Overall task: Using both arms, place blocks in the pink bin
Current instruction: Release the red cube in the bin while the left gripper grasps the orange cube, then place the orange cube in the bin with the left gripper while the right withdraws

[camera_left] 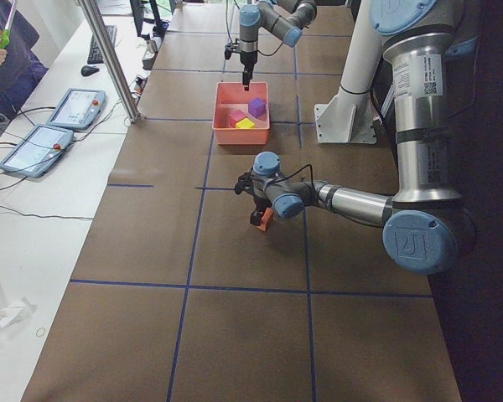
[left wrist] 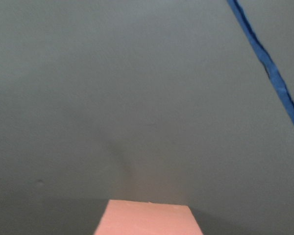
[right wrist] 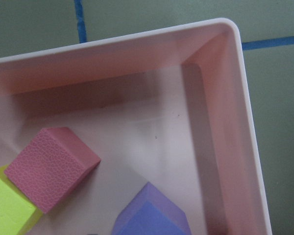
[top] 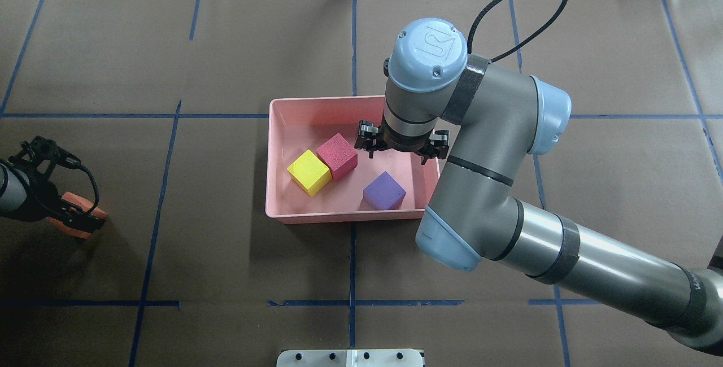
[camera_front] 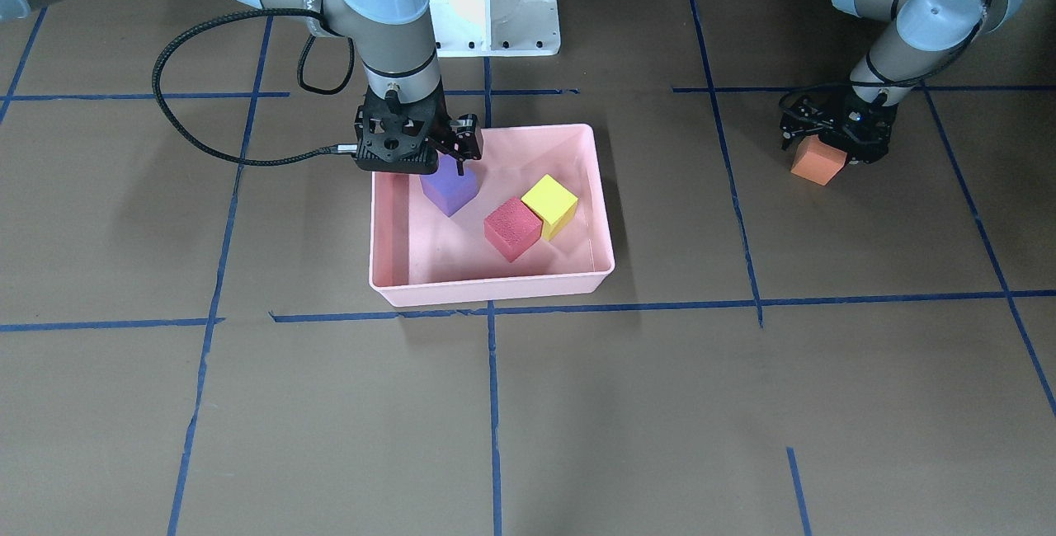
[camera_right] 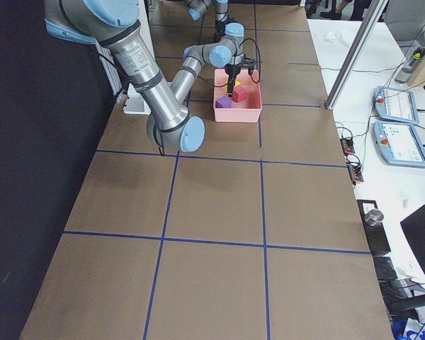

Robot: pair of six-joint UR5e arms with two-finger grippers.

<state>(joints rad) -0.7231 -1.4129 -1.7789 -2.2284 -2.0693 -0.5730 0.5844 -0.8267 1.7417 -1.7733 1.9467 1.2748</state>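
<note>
orange block (left wrist: 149, 218) inside the left claw (camera_front: 832, 147)

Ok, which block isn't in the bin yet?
The orange block, at the left fingers, well outside the bin; red, yellow and purple are inside.

A robotics lab: blue-taped table (camera_front: 627, 437), teach pendants (camera_left: 75, 107) on a side bench (camera_left: 33, 251)
</note>
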